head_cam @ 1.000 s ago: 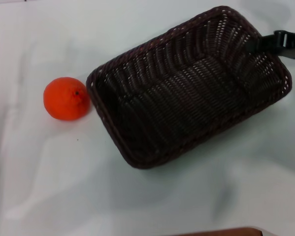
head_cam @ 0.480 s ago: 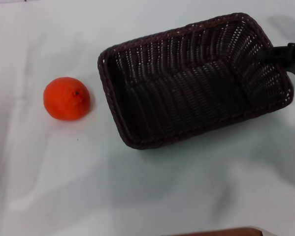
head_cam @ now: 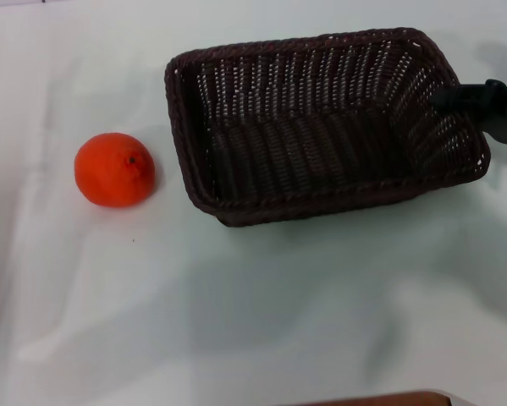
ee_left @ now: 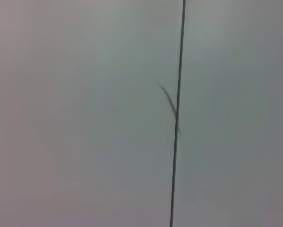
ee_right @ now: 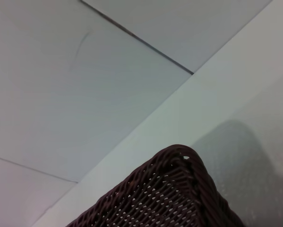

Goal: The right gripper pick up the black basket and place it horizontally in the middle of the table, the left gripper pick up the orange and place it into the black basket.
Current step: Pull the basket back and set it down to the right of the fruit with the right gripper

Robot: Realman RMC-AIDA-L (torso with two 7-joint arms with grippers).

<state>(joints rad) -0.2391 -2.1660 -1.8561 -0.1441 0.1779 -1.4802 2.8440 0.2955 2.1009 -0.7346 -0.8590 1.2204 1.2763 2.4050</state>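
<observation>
The black basket is a dark woven rectangle lying nearly level across the upper middle of the white table in the head view. My right gripper reaches in from the right edge and is shut on the basket's right rim. A corner of the basket also shows in the right wrist view. The orange sits on the table to the left of the basket, apart from it. My left gripper is out of view; the left wrist view shows only a pale wall with a dark seam.
The white table spreads in front of the basket and the orange. A brown edge shows at the bottom of the head view.
The right gripper has turned the basket from a slanted lie to nearly level, and its left end has swung up and away from the orange. The orange has not moved.
</observation>
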